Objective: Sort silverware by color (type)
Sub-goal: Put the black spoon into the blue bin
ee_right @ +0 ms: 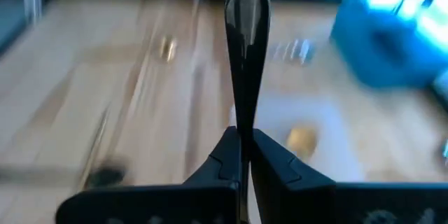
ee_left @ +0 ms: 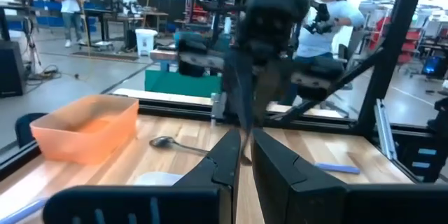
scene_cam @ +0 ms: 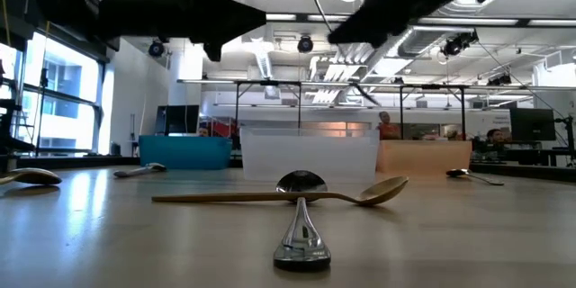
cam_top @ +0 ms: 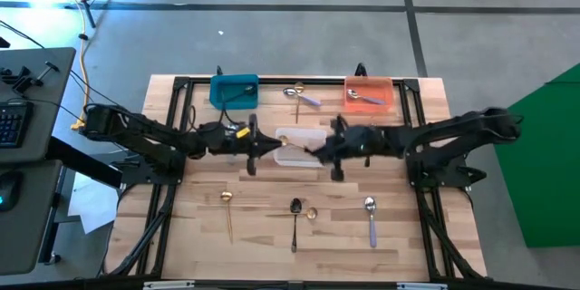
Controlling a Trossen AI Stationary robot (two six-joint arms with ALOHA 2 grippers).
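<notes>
My right gripper (cam_top: pixel 319 152) hangs over the clear bin (cam_top: pixel 292 134) at mid-table, shut on a black spoon (ee_right: pixel 246 56). The spoon sticks out ahead of the fingers, handle end foremost. My left gripper (cam_top: pixel 272 149) faces it from the left, shut to a narrow slit (ee_left: pixel 245 147), with nothing that I can make out inside. On the near half of the table lie a gold spoon (cam_top: pixel 227 210), a black spoon (cam_top: pixel 295 222), a small gold one (cam_top: pixel 312 213) and a silver spoon with a lilac handle (cam_top: pixel 371 219). My right gripper pinches the black spoon's handle (ee_right: pixel 245 122) between its two fingers, well back from the handle's end. It comes from the table's right, slanting a little downward, and the spoon runs on along the fingers. The spoon is lifted clear, over the clear bin.
A blue bin (cam_top: pixel 234 91) and an orange bin (cam_top: pixel 369 93) stand at the far edge, each with a spoon inside. A lilac-handled spoon (cam_top: pixel 302 96) lies between them. Something gold (ee_right: pixel 301 138) lies in the clear bin. People stand in the room beyond the table.
</notes>
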